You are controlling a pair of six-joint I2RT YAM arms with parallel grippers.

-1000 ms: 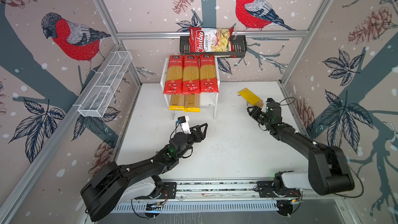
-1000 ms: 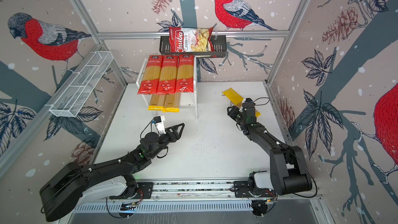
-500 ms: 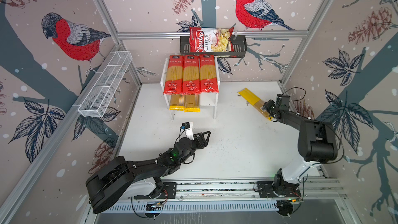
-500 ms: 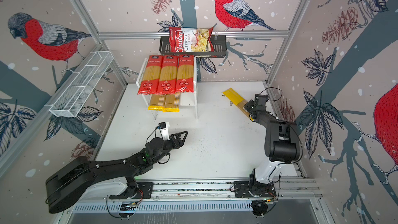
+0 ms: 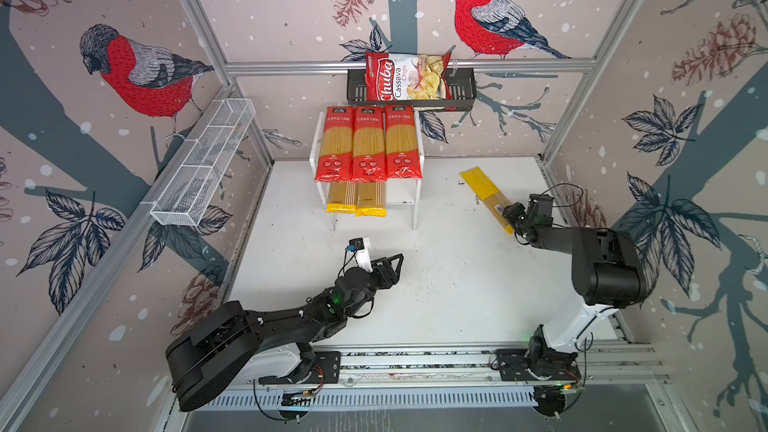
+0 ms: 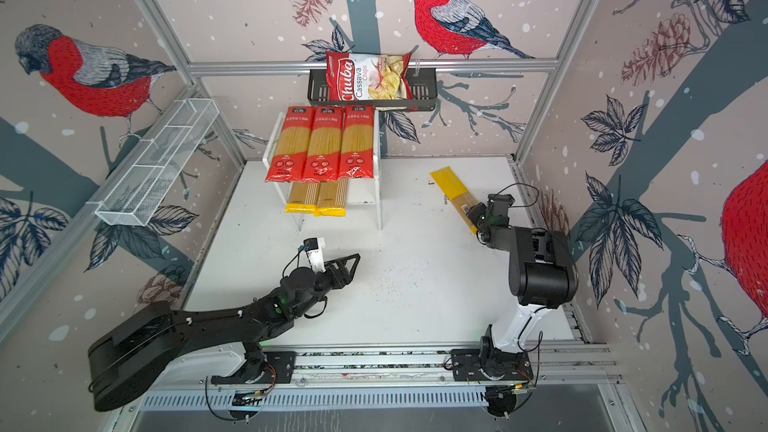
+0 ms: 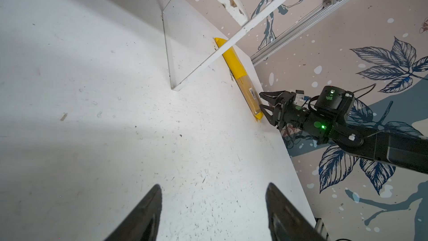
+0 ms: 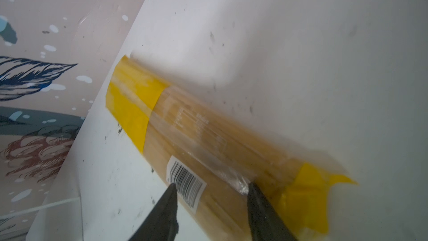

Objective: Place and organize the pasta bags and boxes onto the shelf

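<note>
Three red-ended pasta packets (image 5: pixel 368 143) (image 6: pixel 324 145) lie side by side on top of the white shelf (image 5: pixel 415 209) (image 6: pixel 377 201). Two yellow packets (image 5: pixel 357 201) (image 6: pixel 318 201) lie on its lower tier. A third yellow packet (image 5: pixel 484 193) (image 6: pixel 453 191) (image 7: pixel 238 70) (image 8: pixel 208 135) lies flat on the table near the right wall. My right gripper (image 5: pixel 510 216) (image 6: pixel 476 216) (image 7: pixel 260 100) (image 8: pixel 212 186) stands open over that packet's near end, by the barcode. My left gripper (image 5: pixel 392 261) (image 6: pixel 351 261) (image 7: pixel 213 188) is open and empty above the table's middle.
A Cassava Chips bag (image 5: pixel 405 78) sits in the black wall basket (image 5: pixel 461 89) above the shelf. A white wire mesh tray (image 5: pixel 203 168) hangs on the left wall. The right wall runs close beside the loose packet.
The right arm has folded back toward the right wall, and its gripper has come from the packet's left side to over its near end. The left gripper has sunk slightly.
</note>
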